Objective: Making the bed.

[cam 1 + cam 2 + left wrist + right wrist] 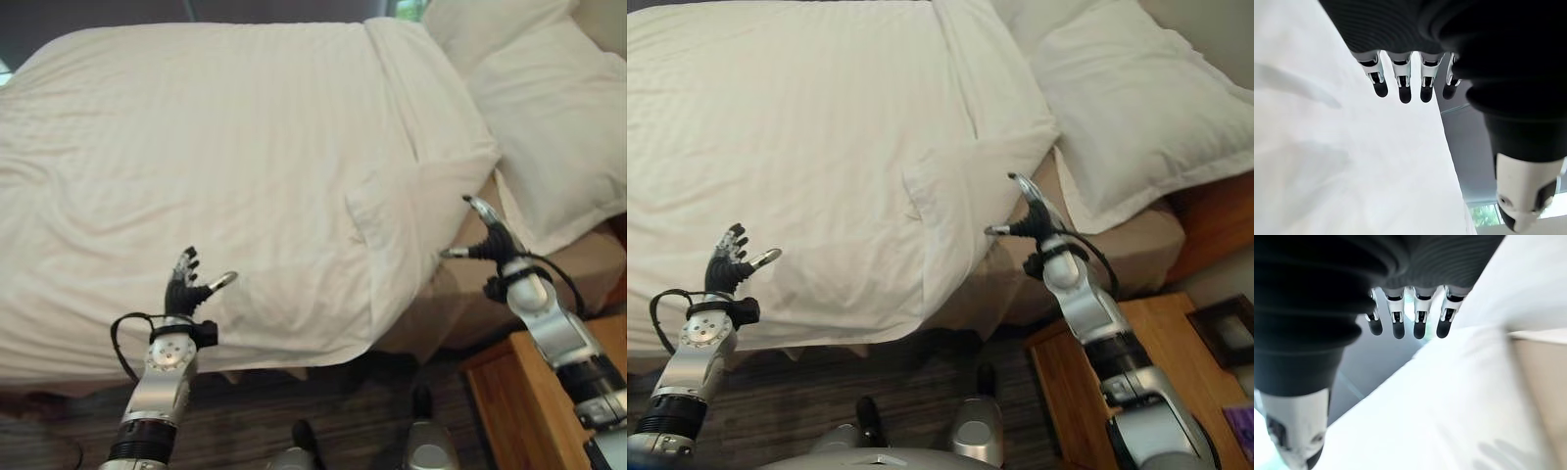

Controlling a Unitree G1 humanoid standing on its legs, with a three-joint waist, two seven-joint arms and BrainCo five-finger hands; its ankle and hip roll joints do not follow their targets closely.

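Note:
A white striped duvet (216,166) covers the bed, its near edge hanging over the side. One corner (392,211) near the pillows lies folded back on itself. A white pillow (554,117) rests at the head, over a tan sheet (588,259). My left hand (184,290) hovers open in front of the duvet's hanging edge, holding nothing. My right hand (490,240) is open too, raised beside the folded corner at the mattress side, fingers straight and apart from the cloth. Both wrist views show straight fingers (1400,85) (1408,320) over white bedding.
A wooden nightstand (1136,372) stands at the lower right beside the bed, with a dark framed object (1225,328) on it. Dark wooden flooring (323,401) lies between me and the bed. A second pillow (480,24) sits behind the first.

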